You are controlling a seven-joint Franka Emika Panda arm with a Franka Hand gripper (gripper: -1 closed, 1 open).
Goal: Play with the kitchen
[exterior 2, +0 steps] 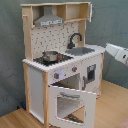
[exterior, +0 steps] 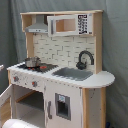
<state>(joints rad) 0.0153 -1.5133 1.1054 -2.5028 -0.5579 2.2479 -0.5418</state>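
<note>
The kitchen point(exterior: 65, 80) is a tall toy of white panels and light wood, seen in both exterior views. It has a grey hood point(exterior: 38, 26), a black faucet point(exterior: 85, 59) over the sink point(exterior: 73, 74), and a small metal pot point(exterior: 32, 62) on the stove. In the second exterior view the kitchen point(exterior 2: 37, 80) shows its windowed oven door point(exterior 2: 72, 104) swung wide open toward the front. The white end of my arm with the gripper point(exterior 2: 111, 49) hangs at the second exterior view's right edge, beside the counter's end and apart from it.
A microwave-style cabinet point(exterior: 70, 24) sits at the top beside the hood. A white part of the arm point(exterior: 17, 123) shows at the first exterior view's bottom left. Wooden floor point(exterior 2: 112, 107) lies around the kitchen, and a grey curtain hangs behind it.
</note>
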